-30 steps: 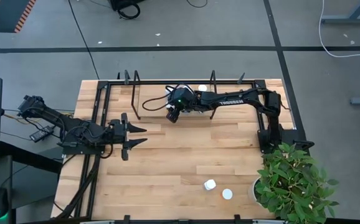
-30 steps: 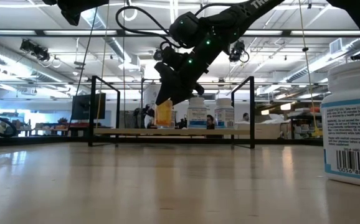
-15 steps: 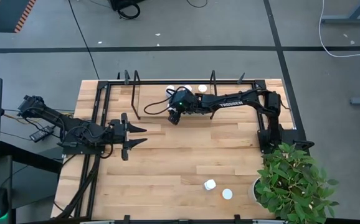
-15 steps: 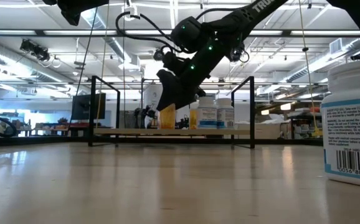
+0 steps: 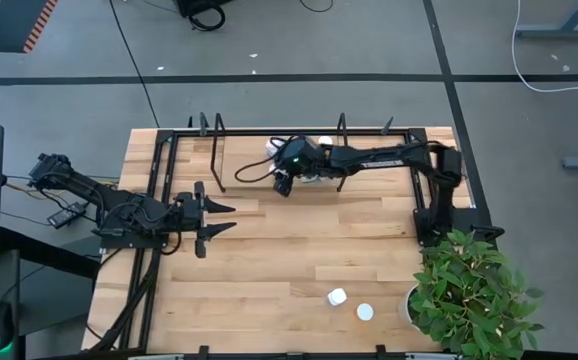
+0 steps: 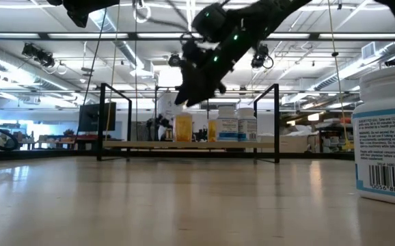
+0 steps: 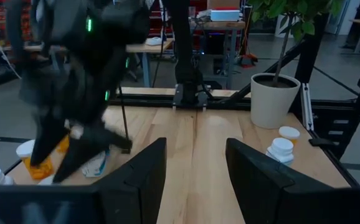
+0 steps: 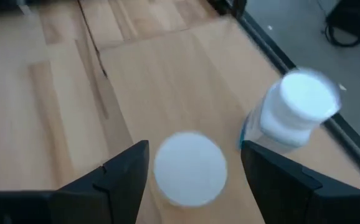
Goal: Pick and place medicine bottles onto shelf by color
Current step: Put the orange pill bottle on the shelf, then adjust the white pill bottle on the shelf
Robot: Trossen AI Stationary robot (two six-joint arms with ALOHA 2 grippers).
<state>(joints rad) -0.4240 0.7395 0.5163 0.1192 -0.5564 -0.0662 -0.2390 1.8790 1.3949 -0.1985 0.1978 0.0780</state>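
The shelf (image 6: 150, 145) stands at the table's far edge, between two black wire frames. An orange bottle (image 6: 182, 128) stands upright on its board, left of other bottles (image 6: 237, 127). My right gripper (image 6: 196, 96) hangs open just above the orange bottle, clear of it. In the right wrist view its white cap (image 8: 189, 168) lies below, between the fingers, with a white bottle (image 8: 298, 106) beside it. My left gripper (image 5: 221, 218) waits open over the table's left part. Two more bottles (image 5: 337, 297) (image 5: 365, 312) stand near the table's near right corner.
A potted plant (image 5: 474, 295) overhangs the near right corner, beside the two loose bottles. A white bottle (image 6: 387, 137) looms close in the low view. The shelf's wire uprights (image 6: 103, 121) (image 6: 277, 121) flank the board. Bare wood lies between the grippers and the near edge.
My right gripper carried the orange bottle a little toward the far edge, set it upright on the shelf board and let go. It then rose clear of the cap. The bottle now stands beside a white one, left of the others.
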